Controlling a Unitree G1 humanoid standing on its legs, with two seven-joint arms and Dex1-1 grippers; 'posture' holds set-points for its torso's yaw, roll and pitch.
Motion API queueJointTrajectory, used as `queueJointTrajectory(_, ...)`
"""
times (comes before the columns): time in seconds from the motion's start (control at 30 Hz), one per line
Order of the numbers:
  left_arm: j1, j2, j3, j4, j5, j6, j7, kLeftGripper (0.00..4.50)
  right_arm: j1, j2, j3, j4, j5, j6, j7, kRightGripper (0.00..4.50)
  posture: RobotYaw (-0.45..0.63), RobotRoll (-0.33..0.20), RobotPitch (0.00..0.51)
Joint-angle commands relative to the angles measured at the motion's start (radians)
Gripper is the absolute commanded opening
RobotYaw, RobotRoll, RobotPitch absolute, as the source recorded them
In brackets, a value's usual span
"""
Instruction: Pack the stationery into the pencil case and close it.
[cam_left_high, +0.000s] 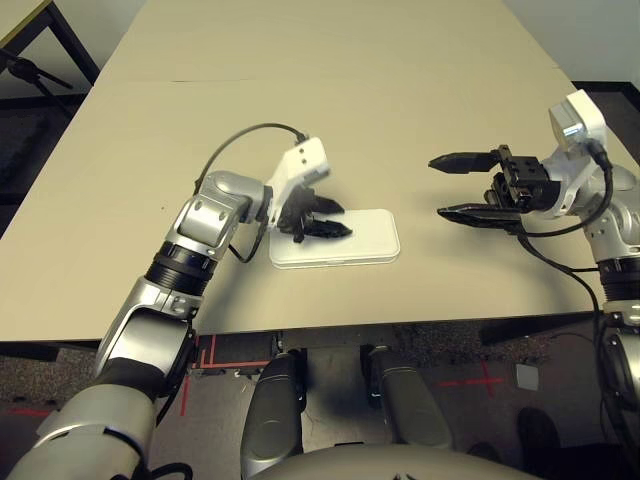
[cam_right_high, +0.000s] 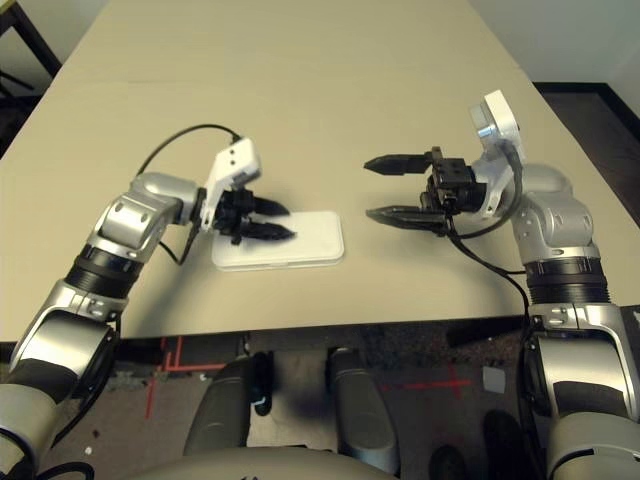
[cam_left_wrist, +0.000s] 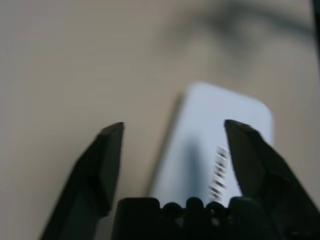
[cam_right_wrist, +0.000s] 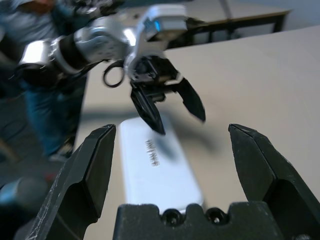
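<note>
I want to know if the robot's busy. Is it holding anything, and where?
No. The left gripper and right gripper are both open and empty.

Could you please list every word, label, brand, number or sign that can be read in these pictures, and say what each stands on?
"UNITREE", in dark letters, blurred: on the lid of the closed white pencil case.
No other text can be read.

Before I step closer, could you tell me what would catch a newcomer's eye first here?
Probably the white case, lying closed on the table near its front edge. Next, the left claw, open above it, and the right claw, open over the table to the case's right.
</note>
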Motion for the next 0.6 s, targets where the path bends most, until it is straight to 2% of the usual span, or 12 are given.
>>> queueJointTrajectory(0.03,0.008,-0.022,0.138,-0.028,-0.046,0.016,0.154,4.45,-0.008,0.039,-0.062,0.039,-0.008,-0.048,-0.1,4.5,-0.06,0.0,0.185)
queueJointTrajectory(0.27,0.051,-0.062,0.337,-0.047,-0.054,-0.096,0.452,4.45,-0.069,0.133,-0.165,0.196,-0.094,-0.238,-0.434,4.5,-0.05,0.0,0.18)
queueJointTrajectory(0.43,0.129,-0.103,0.405,-0.061,-0.012,-0.244,0.657,4.45,-0.077,0.177,-0.218,0.26,-0.155,-0.3,-0.715,4.5,-0.04,0.0,0.176)
queueJointTrajectory(0.6,0.235,-0.13,0.447,-0.02,0.062,-0.469,0.851,4.45,-0.048,0.208,-0.244,0.314,-0.316,-0.406,-1.125,4.5,-0.04,0.0,0.175)
